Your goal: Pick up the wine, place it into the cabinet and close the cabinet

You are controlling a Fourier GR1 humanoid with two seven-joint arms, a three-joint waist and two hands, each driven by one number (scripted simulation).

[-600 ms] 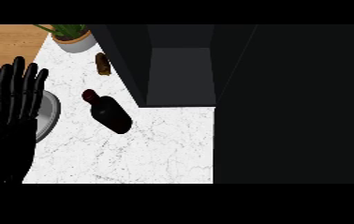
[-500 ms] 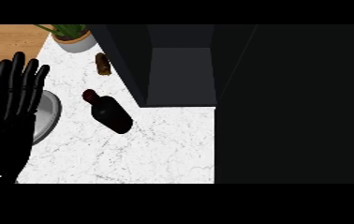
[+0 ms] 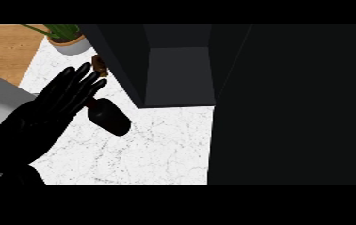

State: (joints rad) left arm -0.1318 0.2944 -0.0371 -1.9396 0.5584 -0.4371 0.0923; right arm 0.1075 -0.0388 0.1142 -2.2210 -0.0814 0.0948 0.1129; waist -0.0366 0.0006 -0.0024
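I can read no text, label, brand or number anywhere on what I see here.

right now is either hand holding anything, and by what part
Nothing is held. The left hand is open, its straight fingers over the neck end of the wine bottle lying on the counter. No right hand shows.

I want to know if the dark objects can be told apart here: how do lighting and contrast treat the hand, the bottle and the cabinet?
Head view: the black left hand merges with the dark wine bottle where they overlap, though both stand out against the white marble counter; the open cabinet has a flat grey interior, and the view's right side is almost uniformly black.
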